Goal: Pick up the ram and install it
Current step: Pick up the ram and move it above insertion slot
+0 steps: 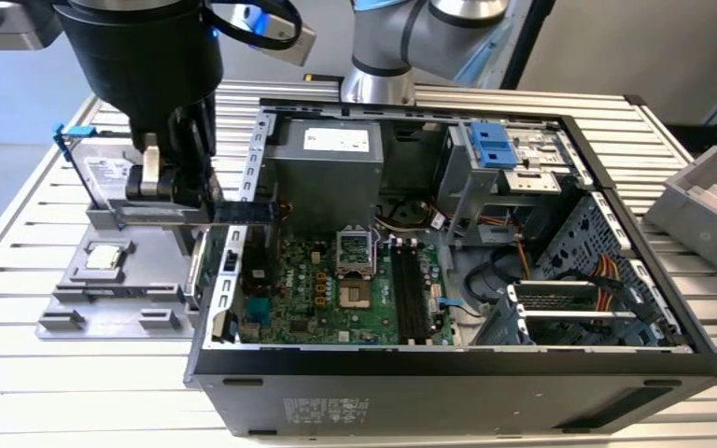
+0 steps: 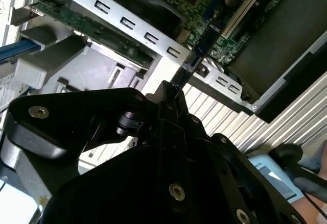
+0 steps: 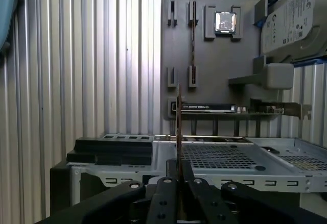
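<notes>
I judge this the carrying step: my claw [image 3: 179,172] is clamped on the ram [image 2: 195,55]; the black slots [image 1: 409,289], well apart from it, demand careful alignment.

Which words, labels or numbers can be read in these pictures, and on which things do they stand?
Hard drive label: print too small to read.
Power supply white label: unreadable.
Case side sticker: unreadable.
Ram, held in the gripper: no print seen.
Nothing can be quoted.
</notes>
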You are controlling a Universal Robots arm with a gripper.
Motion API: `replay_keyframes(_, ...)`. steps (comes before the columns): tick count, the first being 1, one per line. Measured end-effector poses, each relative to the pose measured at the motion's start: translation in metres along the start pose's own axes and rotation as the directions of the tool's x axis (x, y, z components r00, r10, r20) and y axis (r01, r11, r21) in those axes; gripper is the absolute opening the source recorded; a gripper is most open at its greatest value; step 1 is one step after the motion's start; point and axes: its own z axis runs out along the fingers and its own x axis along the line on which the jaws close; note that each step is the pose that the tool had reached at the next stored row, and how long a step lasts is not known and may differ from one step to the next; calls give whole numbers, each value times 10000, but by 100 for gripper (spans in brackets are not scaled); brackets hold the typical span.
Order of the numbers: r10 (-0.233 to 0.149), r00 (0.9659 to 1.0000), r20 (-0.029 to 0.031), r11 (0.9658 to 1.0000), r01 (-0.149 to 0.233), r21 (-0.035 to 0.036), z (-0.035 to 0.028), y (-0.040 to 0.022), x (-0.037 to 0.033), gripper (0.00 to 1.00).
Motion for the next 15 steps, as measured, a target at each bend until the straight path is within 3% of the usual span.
replay_keyframes(15,-6,10000,0,10000,6,-5,-4,-320,-2,0)
